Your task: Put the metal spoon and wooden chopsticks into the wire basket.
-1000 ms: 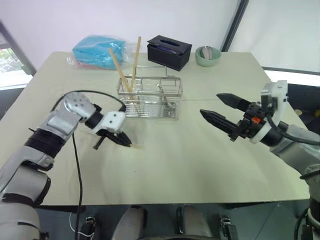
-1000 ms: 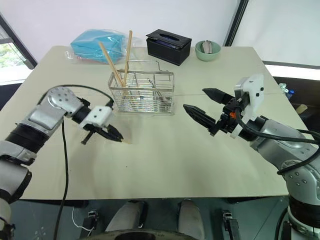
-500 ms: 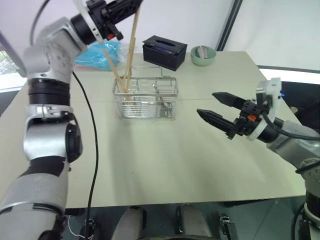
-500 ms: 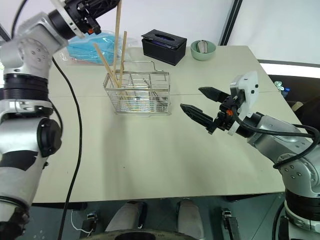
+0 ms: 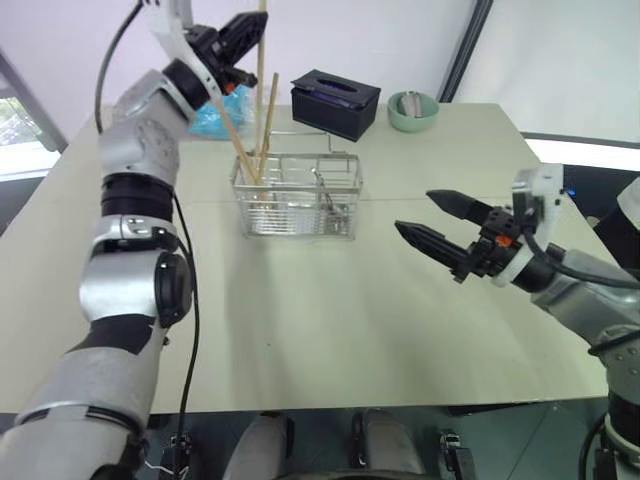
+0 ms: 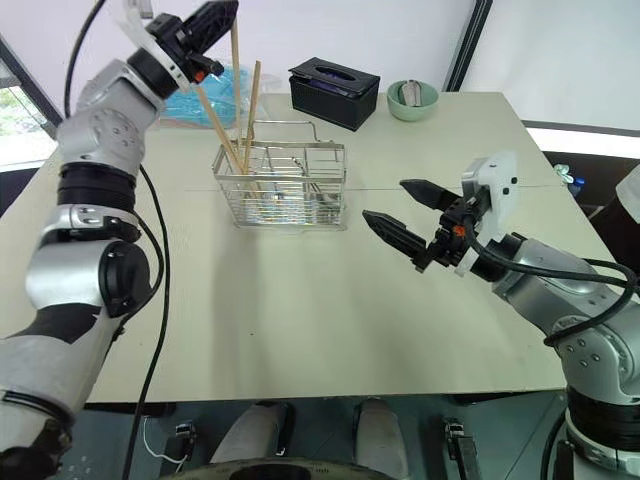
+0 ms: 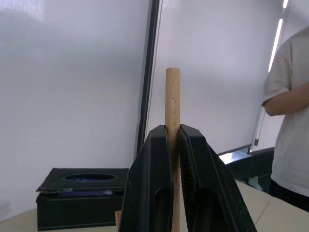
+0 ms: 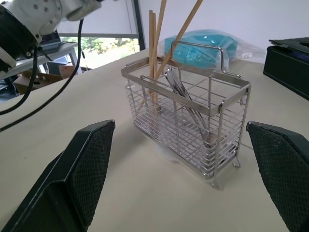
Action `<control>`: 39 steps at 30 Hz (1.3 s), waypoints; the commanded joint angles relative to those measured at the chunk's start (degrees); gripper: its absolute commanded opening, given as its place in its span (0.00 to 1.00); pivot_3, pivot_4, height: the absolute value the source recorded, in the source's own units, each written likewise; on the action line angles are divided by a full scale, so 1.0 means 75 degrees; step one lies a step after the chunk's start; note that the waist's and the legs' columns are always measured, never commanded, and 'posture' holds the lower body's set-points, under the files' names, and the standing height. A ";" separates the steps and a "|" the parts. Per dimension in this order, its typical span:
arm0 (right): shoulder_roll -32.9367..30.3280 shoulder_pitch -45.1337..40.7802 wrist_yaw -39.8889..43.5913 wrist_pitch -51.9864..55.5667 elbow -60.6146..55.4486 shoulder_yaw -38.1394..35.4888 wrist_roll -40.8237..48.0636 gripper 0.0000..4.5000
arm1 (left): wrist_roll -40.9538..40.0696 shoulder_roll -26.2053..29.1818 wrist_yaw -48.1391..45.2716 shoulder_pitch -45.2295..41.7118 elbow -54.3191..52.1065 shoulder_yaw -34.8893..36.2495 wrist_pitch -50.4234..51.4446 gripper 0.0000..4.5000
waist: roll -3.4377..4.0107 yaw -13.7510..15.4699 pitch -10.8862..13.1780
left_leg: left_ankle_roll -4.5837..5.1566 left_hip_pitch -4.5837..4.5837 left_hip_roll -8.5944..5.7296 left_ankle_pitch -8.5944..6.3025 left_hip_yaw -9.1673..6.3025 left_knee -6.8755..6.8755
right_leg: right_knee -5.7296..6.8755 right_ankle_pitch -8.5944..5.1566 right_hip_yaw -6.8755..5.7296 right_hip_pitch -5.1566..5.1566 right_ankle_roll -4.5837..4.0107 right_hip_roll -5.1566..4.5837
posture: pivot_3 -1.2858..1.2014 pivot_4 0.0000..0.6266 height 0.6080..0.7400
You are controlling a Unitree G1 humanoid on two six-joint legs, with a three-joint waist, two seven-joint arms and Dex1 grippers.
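Left gripper (image 6: 218,14) is clamped on one chopstick (image 6: 236,70), now upright above the wire basket (image 6: 285,186); you had it down on the table (image 6: 300,320) a second ago. Spoon (image 8: 186,99) and other chopsticks (image 8: 153,53) sit inside. Right gripper (image 6: 397,211) unchanged, fingers wide, empty.

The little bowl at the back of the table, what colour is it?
The bowl is pale green; it shows best in the right eye view.
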 commanded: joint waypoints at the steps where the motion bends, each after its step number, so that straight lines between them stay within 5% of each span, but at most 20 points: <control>1: -0.0019 -0.0046 -0.0097 -0.0120 -0.0273 -0.0317 0.0199 1.00 | 0.0135 -0.0155 0.0126 0.0122 -0.0408 0.0079 -0.0535 0.01 | 0.0000 -0.0002 0.0000 | 0.0000 0.0000 0.0001 0.0000 0.0000 0.0001 | 0.0000 0.0001 0.0000 0.0000 0.0000 0.0000 | 0.52 0.24 0.35; 4: -0.0066 -0.0032 -0.0119 -0.0098 -0.0281 -0.0362 0.0274 1.00 | 0.0178 -0.0315 0.0169 0.0357 -0.0576 0.0055 -0.0618 0.01 | 0.0000 -0.0013 0.0000 | 0.0000 -0.0001 0.0001 0.0000 0.0001 0.0002 | 0.0000 0.0002 0.0000 0.0000 0.0000 0.0000 | 0.52 0.24 0.35; 5: -0.0093 -0.0029 -0.0107 -0.0094 -0.0271 -0.0372 0.0273 1.00 | 0.0170 -0.0361 0.0184 0.0433 -0.0653 0.0060 -0.0591 0.18 | -0.0001 -0.0019 0.0000 | 0.0000 -0.0001 0.0001 0.0000 0.0001 0.0002 | 0.0000 0.0002 0.0001 0.0000 0.0000 0.0000 | 0.52 0.24 0.35; 13: -0.0204 -0.0067 0.0001 -0.0137 -0.0120 -0.0392 0.0194 1.00 | 0.0012 -0.0513 0.0579 0.1182 -0.1945 0.0130 -0.0032 0.99 | -0.0001 -0.0028 -0.0001 | 0.0000 -0.0001 0.0001 0.0000 0.0001 0.0002 | 0.0000 0.0002 0.0001 0.0000 0.0000 0.0000 | 0.52 0.24 0.35; 19: -0.0316 -0.0120 0.0206 -0.0202 -0.0026 -0.0351 -0.0037 1.00 | -0.0675 0.0650 0.0165 0.2222 -0.4445 0.0178 0.1892 1.00 | 0.0003 -0.0103 -0.0002 | 0.0000 0.0001 0.0004 0.0000 0.0004 0.0000 | 0.0003 0.0002 0.0007 -0.0008 -0.0001 0.0002 | 0.52 0.24 0.35; 29: -0.0875 -0.0206 0.1712 -0.0675 0.0855 0.0002 -0.1080 1.00 | -0.1297 0.5069 -0.2695 0.5755 -0.7146 0.1270 0.3363 1.00 | 0.0020 -0.0057 -0.0004 | -0.0002 0.0008 0.0008 -0.0002 0.0017 -0.0007 | -0.0006 -0.0009 0.0022 -0.0010 -0.0033 0.0001 | 0.52 0.24 0.35; 39: -0.0638 -0.0635 0.2446 -0.0815 0.1324 0.0468 -0.1416 1.00 | -0.1547 0.5291 -0.2336 0.7841 -0.8481 0.2728 0.3718 1.00 | 0.0034 0.0134 0.0004 | -0.0002 -0.0001 0.0011 -0.0002 0.0017 -0.0001 | -0.0014 -0.0014 0.0023 -0.0028 -0.0049 -0.0018 | 0.52 0.24 0.35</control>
